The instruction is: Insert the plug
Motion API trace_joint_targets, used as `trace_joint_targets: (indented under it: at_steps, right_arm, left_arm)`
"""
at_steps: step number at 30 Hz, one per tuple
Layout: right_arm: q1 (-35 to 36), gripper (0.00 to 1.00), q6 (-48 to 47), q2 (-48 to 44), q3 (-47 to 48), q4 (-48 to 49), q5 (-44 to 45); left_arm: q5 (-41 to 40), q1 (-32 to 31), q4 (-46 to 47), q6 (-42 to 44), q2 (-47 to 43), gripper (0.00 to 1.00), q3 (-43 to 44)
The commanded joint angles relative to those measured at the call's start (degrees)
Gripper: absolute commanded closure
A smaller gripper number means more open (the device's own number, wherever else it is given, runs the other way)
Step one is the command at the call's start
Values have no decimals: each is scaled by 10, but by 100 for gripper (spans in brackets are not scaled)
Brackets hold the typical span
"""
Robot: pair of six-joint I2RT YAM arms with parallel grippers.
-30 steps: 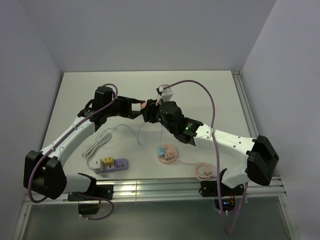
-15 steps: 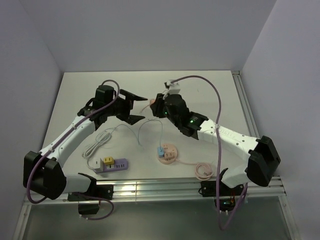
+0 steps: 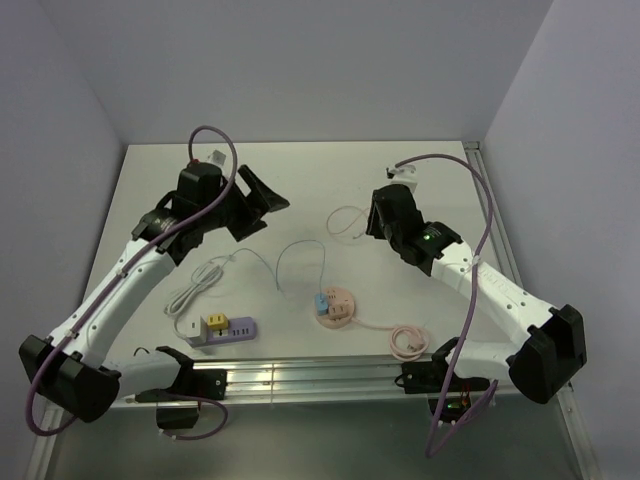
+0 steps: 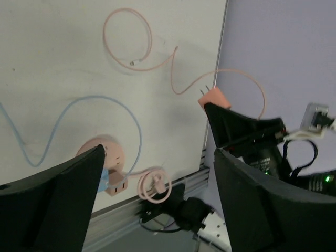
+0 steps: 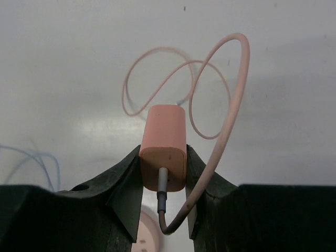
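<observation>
White table (image 3: pixel 300 165) is filling the overhead view, with pale grey walls (image 3: pixel 300 70) rising behind and beside it, and two white-and-black robot arms are reaching in from the near edge. The right gripper (image 3: pixel 374 222) is hanging above the far right part of the table, and its two black fingers are pinching a pink plug (image 5: pixel 163 147) by its sides. The plug is sitting upright between the fingers, lifted clear of the surface, and in the left wrist view its two metal prongs are pointing away from the gripper. A thin pink cable (image 5: pixel 231 105) is leaving the near end of the plug, arching up and over, then lying in loose loops on the table below. The left gripper (image 3: pixel 268 215) is hovering over the far left part of the table, well apart from the right one, with its fingers spread wide and gripping nothing. Near the front middle of the table a round pink socket hub (image 3: pixel 337 306) is lying flat, with a blue plug (image 3: pixel 319 301) sitting in it and a blue cable (image 4: pixel 94 100) curling away toward the far side. A coil of pink cord (image 3: pixel 405 342) is lying just to its right. At the front left, a purple power strip (image 3: pixel 228 330) is carrying a yellow plug (image 3: pixel 213 322) and a white adapter (image 3: pixel 191 327), with a white cable (image 3: pixel 195 290) snaking behind it.
</observation>
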Motion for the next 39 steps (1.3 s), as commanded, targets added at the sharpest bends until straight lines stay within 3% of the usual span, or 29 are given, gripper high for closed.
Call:
trace_joint_targets:
  at_steps: [1,7,12,17,25,36,38,39]
  right_arm:
    - [-1,100,-37,-12,10,-91,-63]
    - [0,100,-34,6,6,-163,-223]
    - [10,100,-23,3,3,-189,-268]
    - [31,100,-19,-1,-17,-194,-274]
    - [79,100,-18,35,-32,-212,-270]
    - [92,100,-18,95,-20,-218,-267]
    - [93,100,-14,107,-16,-219,-272]
    - [95,100,-11,110,-12,-219,-271]
  left_arm:
    - [13,-30,9,84,-27,14,-45]
    - [-7,-112,-7,70,-7,34,-101]
    - [-19,-190,46,3,13,47,-158]
    - [-57,-237,19,-12,56,53,-145]
    - [-76,-249,6,-30,80,63,-156]
    - [-100,-249,-6,-16,57,73,-191]
    - [-101,-249,-11,-14,55,77,-194]
    - [-101,-249,-12,-13,55,84,-196]
